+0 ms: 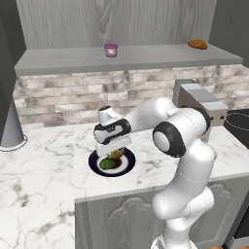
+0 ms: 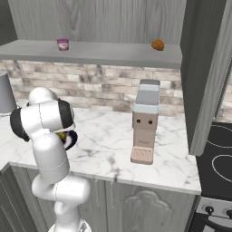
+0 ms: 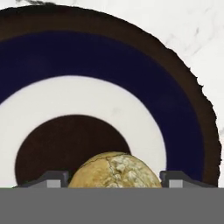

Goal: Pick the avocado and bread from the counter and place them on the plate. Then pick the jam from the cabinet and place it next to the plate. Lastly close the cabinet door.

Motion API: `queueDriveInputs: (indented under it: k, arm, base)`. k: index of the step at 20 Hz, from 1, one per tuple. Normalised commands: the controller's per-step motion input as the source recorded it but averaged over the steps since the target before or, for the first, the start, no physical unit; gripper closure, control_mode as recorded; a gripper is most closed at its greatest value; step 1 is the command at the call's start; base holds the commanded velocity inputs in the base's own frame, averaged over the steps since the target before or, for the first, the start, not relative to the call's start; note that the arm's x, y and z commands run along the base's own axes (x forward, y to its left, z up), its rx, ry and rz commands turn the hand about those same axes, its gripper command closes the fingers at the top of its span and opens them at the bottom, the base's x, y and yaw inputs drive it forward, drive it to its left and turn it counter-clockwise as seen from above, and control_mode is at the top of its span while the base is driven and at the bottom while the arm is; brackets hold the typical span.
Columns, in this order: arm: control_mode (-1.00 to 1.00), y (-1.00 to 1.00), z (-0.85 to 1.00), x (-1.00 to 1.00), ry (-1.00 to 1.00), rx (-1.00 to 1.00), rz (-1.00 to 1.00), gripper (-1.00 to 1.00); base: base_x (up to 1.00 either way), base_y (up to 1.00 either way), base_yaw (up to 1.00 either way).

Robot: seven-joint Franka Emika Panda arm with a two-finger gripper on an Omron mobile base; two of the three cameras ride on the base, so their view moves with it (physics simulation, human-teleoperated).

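Holding 1 bread

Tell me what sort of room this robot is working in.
A kitchen, rendered rather than real. A marble counter runs under a brick backsplash; a stove stands at its right end; a grey wood-grain cabinet holds a jam jar.

Your white arm rises from the near right of the left base view, bends at its dark elbow joint and reaches left with the forearm level. The wrist turns the gripper straight down. In the hand view its two dark fingertips stand apart, with the bread between them.
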Motion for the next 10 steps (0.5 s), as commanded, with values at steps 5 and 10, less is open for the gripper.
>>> queueDriveInputs:
  k: [5, 10]
  arm:
    - [-1.00, 0.00, 0.00, -0.31, 0.00, 0.00, 0.01, -1.00]
    - [-1.00, 0.00, 0.00, -0.39, -0.01, 0.00, 0.01, -1.00]
  base:
    - [0.00, 0.00, 0.00]
    - [0.00, 0.00, 0.00]
